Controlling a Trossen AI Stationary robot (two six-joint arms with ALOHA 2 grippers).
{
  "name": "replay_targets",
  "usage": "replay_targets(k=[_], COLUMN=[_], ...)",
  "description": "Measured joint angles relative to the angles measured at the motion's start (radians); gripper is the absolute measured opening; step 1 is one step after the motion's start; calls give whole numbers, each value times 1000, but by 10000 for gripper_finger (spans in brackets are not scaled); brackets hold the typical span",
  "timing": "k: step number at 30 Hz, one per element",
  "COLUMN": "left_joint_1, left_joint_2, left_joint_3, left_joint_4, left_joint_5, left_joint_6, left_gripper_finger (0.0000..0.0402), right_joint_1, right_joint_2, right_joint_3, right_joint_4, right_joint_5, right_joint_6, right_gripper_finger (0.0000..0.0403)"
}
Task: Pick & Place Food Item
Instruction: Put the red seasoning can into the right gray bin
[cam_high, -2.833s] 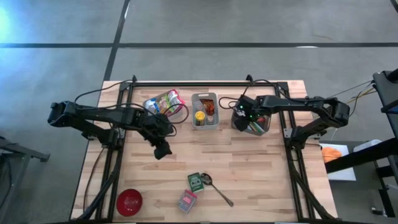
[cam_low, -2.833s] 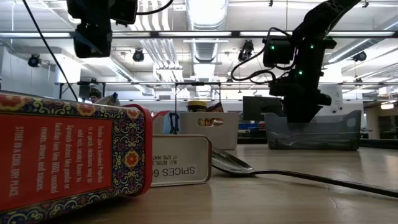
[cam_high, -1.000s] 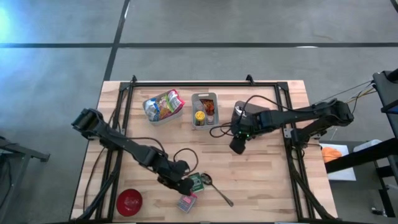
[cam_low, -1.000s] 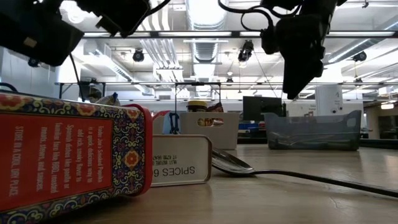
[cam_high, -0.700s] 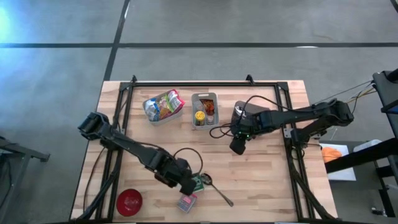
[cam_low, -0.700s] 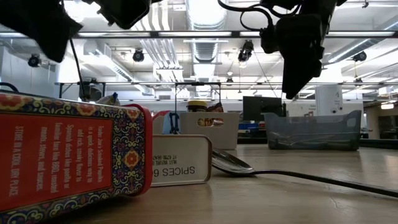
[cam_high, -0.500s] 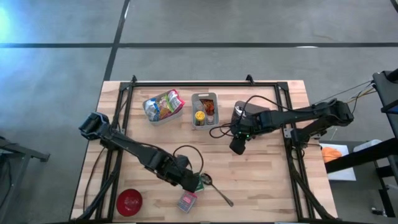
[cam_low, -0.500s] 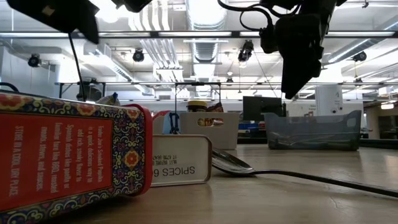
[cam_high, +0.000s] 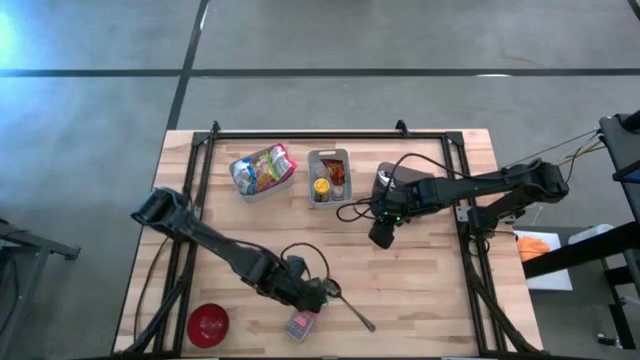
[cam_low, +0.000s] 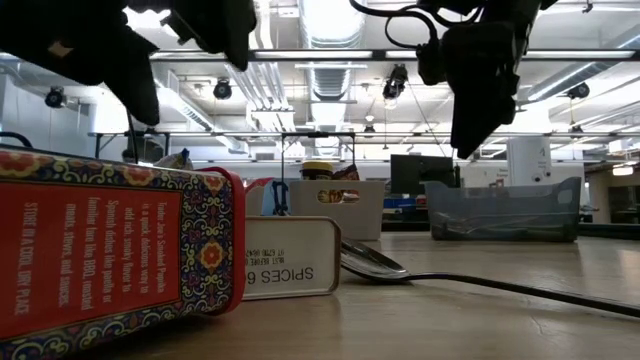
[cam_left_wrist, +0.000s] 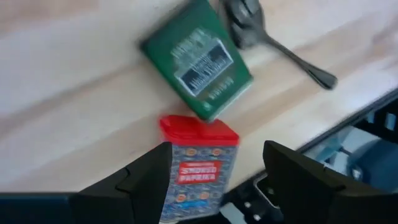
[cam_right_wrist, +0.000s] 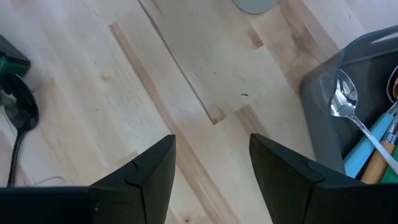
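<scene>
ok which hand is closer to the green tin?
Left. The left hand hovers right over the green tin, fingers apart. The right hand hangs over bare table mid-right, well clear of it.

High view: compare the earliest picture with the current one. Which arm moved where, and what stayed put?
The left gripper swung from beside the snack bin to the table's near edge, now over the green spice tin, jaws open, holding nothing. The right gripper left the utensil bin and hangs over bare wood, open. Tins, spoon and red bowl stayed put.
</scene>
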Motion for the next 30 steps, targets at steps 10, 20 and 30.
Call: replay_targets(k=[10,20,30], left_joint_1=[-6,-6,-5], left_joint_2=[111,184,184], left_joint_3=[113,212,206], left_joint_4=[39,-87,-81], left_joint_5=[46,103,7], left_joint_6=[-8,2,12], left_gripper_finger=[255,255,255], right_joint_1=[0,0,0], right_joint_2=[0,0,0], right_joint_3=[0,0,0], right_joint_4=[20,40,42], right_joint_5=[0,0,0], right_joint_6=[0,0,0], right_gripper_finger=[203,203,203])
